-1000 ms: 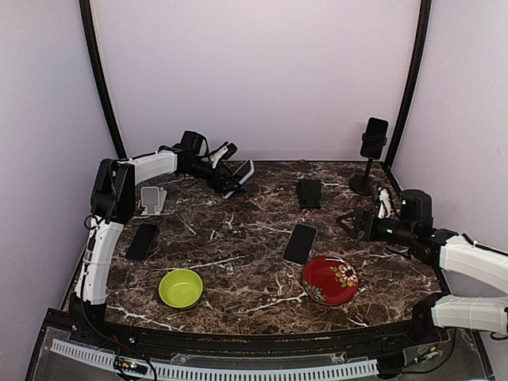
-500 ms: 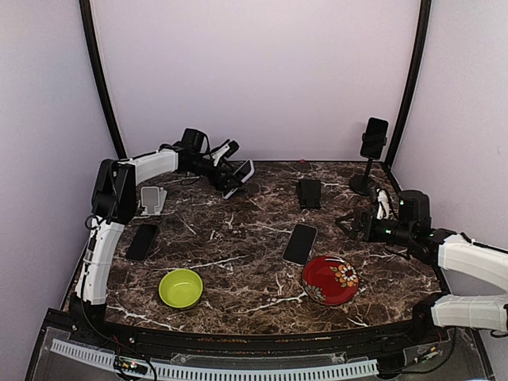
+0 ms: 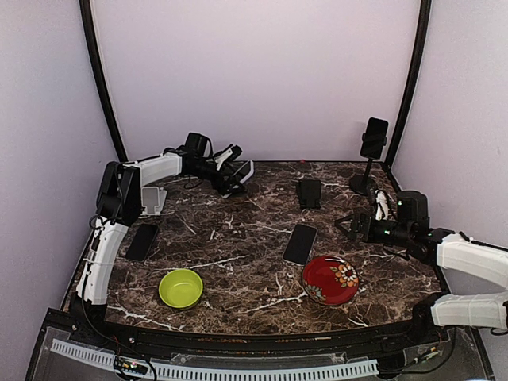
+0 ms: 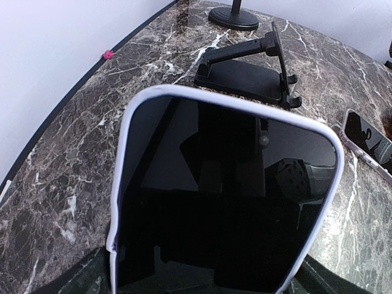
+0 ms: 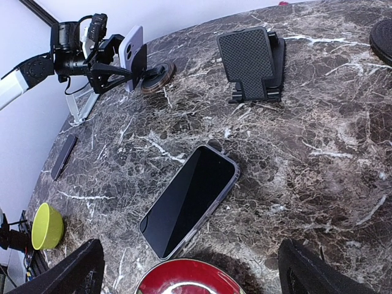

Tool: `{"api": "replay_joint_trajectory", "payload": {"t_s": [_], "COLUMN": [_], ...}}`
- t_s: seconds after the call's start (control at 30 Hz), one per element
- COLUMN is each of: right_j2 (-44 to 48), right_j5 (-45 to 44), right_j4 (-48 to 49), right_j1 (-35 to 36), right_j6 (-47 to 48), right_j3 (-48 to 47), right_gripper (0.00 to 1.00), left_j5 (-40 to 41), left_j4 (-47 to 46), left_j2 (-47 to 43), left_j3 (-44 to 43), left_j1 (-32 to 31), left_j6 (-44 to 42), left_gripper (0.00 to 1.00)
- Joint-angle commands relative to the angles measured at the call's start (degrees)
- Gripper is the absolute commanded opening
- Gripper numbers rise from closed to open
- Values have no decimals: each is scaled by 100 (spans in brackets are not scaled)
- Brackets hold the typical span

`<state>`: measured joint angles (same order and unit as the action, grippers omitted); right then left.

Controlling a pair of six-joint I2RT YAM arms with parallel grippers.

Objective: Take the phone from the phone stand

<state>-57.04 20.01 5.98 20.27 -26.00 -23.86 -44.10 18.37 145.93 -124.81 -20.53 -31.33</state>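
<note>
My left gripper [image 3: 228, 171] is open around a white-cased phone [image 3: 240, 171] at the back left that sits upright, just above a round brown stand base [image 5: 158, 75]. In the left wrist view the phone's dark screen [image 4: 223, 196] fills the frame and hides most of my fingers. In the right wrist view the phone [image 5: 133, 54] shows its white back. My right gripper [image 3: 351, 225] is open and empty over the right side of the table, its fingertips wide apart to the right of a clear-cased phone [image 5: 190, 199].
A tall stand holding a black phone [image 3: 374, 137] is at the back right. A black folding stand [image 3: 309, 193] sits mid-back, a grey stand [image 3: 152, 198] at the left. A black phone [image 3: 142, 241], a green bowl [image 3: 180, 287] and a red plate [image 3: 330, 279] lie nearer.
My left gripper has moved slightly. My right arm has stayed almost still.
</note>
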Motion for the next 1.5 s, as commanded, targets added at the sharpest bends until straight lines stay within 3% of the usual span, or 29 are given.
{"api": "replay_joint_trajectory", "payload": {"t_s": [0.0, 0.27, 0.43, 1.17, 1.47], "right_j2": [5, 17, 97, 319, 320], "right_j5": [68, 64, 64, 83, 122], "right_j4": [124, 176, 166, 178, 218], "right_j1": [23, 21, 21, 27, 23], "right_j6": [51, 32, 20, -54, -81], "right_j3": [-124, -77, -43, 72, 63], "right_gripper": [99, 99, 99, 99, 99], "left_j5": [-144, -249, -344, 119, 1633], "left_j4": [61, -44, -98, -803, -802], "left_j2": [16, -234, -402, -1257, -2022], "left_j3": [-156, -166, -148, -109, 385], "left_j1": [-89, -91, -89, -91, -98], "left_j6": [-43, 61, 48, 800, 1850], "left_gripper": [95, 85, 74, 68, 60]}}
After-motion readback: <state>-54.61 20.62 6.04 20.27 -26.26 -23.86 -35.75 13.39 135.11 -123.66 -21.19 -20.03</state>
